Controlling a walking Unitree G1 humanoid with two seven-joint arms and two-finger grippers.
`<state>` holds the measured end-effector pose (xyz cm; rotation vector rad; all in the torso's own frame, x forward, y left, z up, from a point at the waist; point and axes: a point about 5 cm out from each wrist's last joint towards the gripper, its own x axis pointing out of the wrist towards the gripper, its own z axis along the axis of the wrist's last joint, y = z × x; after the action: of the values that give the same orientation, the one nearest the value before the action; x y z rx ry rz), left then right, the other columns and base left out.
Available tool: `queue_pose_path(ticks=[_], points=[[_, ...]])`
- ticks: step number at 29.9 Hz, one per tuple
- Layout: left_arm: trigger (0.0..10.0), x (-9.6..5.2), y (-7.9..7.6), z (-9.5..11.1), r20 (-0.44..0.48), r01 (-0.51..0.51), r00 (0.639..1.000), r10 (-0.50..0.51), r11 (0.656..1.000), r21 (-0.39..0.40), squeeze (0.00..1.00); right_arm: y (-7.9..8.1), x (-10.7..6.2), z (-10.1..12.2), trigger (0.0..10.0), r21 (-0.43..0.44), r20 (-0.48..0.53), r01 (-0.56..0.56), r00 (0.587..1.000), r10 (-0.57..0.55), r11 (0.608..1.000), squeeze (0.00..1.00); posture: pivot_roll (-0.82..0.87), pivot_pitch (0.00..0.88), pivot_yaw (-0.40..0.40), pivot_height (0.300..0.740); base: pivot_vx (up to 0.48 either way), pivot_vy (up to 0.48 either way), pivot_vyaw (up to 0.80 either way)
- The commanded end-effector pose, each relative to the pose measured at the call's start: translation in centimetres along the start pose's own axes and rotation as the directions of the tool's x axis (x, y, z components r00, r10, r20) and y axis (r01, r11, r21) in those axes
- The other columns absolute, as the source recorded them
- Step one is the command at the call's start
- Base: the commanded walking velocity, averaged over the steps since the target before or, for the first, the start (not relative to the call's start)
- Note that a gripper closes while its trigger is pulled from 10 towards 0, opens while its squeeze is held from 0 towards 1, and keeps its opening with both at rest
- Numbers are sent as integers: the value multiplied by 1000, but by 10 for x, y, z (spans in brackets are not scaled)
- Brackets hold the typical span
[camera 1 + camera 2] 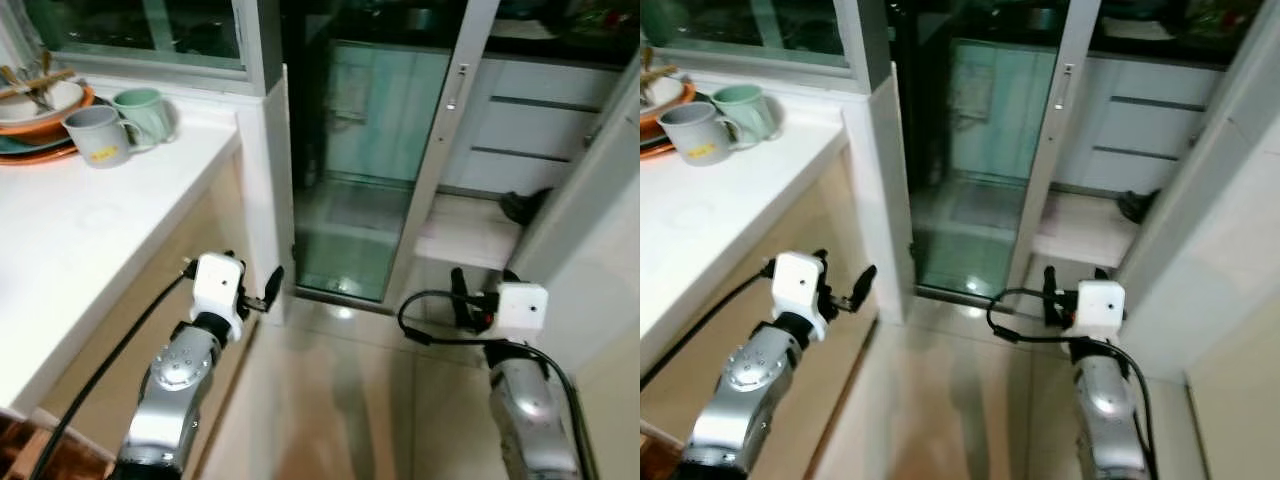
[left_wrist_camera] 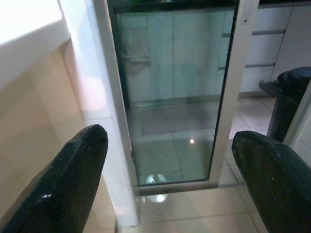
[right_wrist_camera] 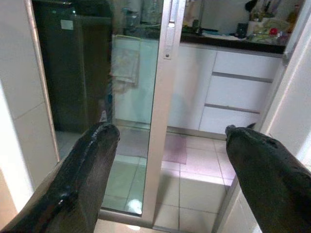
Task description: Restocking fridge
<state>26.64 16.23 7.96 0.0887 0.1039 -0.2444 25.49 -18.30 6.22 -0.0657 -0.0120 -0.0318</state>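
White counter (image 1: 90,230) with mugs (image 1: 125,125), glass sliding door (image 1: 375,150), perhaps kitchen beyond, both hands (image 2: 170,184) (image 3: 170,179) spread, empty

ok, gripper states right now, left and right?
Left gripper: open, holding nothing, aimed at the glass sliding door.
Right gripper: open, holding nothing.

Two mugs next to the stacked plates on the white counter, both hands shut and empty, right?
Not quite: both hands are open, not shut. The wrist views show the left hand and right hand with fingers spread, empty. The two mugs do sit by the stacked plates on the white counter.
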Motion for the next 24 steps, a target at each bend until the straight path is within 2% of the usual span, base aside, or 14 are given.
queue_pose_path(ticks=[1,5,11,18,21,24], points=[[10000,3,-7,3,19,17,1000,-17,1000,-22,0,-8,-1,2,10000,-26,10,16,1000,-16,1000,0,-108,0,30,740,0,0,-781],[10000,2,-8,1,24,-18,1000,19,999,-46,0,-8,1,2,10000,-28,5,14,1000,-14,1000,0,-106,0,24,740,0,0,0],[10000,-2,6,1,45,-97,994,100,993,-64,0,-7,3,5,10000,21,9,21,1000,-21,1000,0,-103,0,17,740,0,0,0],[10000,-5,4,4,80,-71,994,74,997,-32,0,-3,4,6,10000,24,12,-1,1000,0,1000,0,-94,0,13,740,0,0,0],[10000,-2,3,9,100,-72,992,75,997,-33,0,0,4,7,10000,19,18,-15,1000,14,1000,0,-95,0,12,740,480,0,0],[10000,-1,-1,11,117,-30,993,32,999,-15,0,1,4,7,10000,15,18,-20,1000,19,1000,0,-99,0,14,740,480,0,0]])
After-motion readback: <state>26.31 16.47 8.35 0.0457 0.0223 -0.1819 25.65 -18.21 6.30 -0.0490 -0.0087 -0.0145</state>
